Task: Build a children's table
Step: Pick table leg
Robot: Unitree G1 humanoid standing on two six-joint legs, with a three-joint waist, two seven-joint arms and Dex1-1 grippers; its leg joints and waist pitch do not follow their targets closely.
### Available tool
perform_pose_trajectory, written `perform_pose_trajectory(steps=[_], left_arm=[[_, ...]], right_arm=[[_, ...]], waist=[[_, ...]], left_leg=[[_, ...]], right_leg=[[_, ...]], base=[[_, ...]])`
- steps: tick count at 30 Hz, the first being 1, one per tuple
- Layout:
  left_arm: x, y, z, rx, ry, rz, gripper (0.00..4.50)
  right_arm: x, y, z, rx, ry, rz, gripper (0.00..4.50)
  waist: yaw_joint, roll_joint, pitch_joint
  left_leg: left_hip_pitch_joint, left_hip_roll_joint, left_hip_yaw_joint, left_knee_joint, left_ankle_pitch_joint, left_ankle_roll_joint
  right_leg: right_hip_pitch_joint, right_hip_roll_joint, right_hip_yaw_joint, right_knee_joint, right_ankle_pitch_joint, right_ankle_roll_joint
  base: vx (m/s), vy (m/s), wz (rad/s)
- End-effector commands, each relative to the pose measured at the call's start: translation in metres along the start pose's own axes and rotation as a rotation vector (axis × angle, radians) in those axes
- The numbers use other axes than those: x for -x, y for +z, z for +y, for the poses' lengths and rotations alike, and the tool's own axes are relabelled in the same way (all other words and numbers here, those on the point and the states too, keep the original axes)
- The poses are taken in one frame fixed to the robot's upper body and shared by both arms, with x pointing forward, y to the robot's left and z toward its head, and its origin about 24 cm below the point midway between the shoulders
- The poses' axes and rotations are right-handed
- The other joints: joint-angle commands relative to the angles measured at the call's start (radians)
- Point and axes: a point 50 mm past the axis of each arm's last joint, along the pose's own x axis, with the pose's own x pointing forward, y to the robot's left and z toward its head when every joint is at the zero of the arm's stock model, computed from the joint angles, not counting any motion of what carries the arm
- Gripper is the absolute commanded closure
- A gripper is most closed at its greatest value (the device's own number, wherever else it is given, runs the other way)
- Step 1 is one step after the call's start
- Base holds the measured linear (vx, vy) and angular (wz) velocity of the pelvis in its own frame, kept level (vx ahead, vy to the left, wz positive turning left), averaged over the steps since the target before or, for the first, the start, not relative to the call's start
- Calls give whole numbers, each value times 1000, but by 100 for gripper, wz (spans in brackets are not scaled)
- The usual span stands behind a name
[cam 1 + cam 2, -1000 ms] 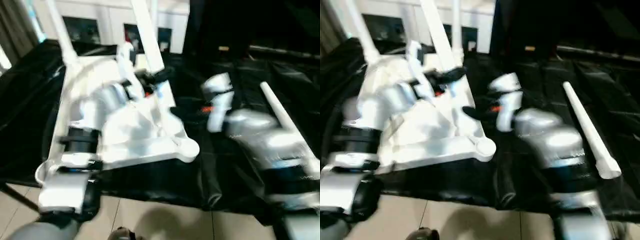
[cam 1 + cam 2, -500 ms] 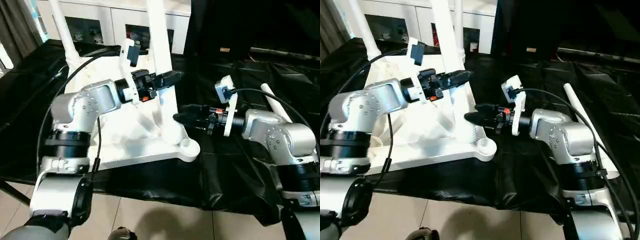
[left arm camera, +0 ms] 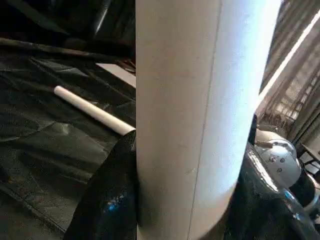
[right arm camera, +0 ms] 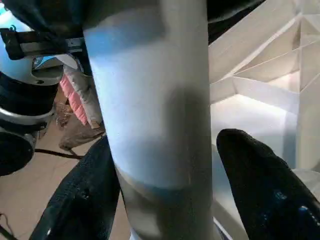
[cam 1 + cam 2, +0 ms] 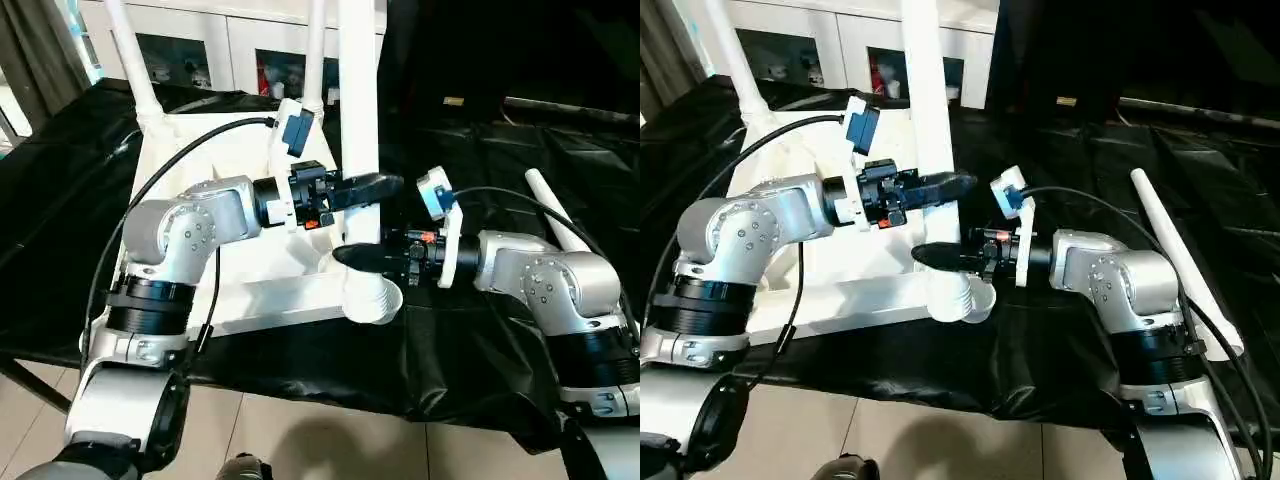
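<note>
A loose white leg (image 5: 556,212) is seen lying on the black-draped bench (image 5: 480,330), well to the right of the right claw (image 5: 352,256), behind its forearm. White cabinets (image 5: 240,40) are seen beyond the bench. The white table top (image 5: 225,225) is lying underside up below the left claw (image 5: 385,183), with two fitted legs (image 5: 135,60) standing at its far corners. An upright leg (image 5: 358,130) is clamped by the left claw, its black fingers (image 3: 107,200) pressed on both sides. Lower on the same leg, just above the near corner socket (image 5: 372,298), the right claw is set around it, fingers (image 4: 265,190) apart on either side; contact cannot be told. Compared with half a second earlier, this leg is now held more nearly upright over the socket.
</note>
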Motion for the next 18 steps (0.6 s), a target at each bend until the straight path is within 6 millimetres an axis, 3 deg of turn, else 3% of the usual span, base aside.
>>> perform_pose_trajectory(steps=[1, 12, 13, 18], left_arm=[[-3, 3, -8, -35, -51, 2, 262], [-5, -2, -13, -49, -89, 31, 262], [-5, -1, -13, -50, -91, 32, 262], [-5, -1, -13, -55, -92, 37, 262]], right_arm=[[3, 1, 1, 5, -7, 28, 140], [2, -9, -2, -2, -8, 113, 140], [1, -10, -1, -2, -4, 119, 168], [0, -11, -1, -2, 2, 124, 210]], waist=[[1, -10, -85], [6, -11, -87], [7, -10, -87], [6, -6, -88]], left_leg=[[38, 44, -19, -63, -153, -27], [37, 43, -19, -62, -149, -33], [37, 43, -20, -62, -143, -31], [38, 43, -20, -61, -146, -31]], right_leg=[[38, -53, 31, -65, -81, -224], [38, -53, 31, -64, -82, -215], [38, -54, 31, -63, -77, -216], [37, -52, 31, -62, -67, -220]], base=[[0, 0, 0], [0, 0, 0], [0, 0, 0], [0, 0, 0]])
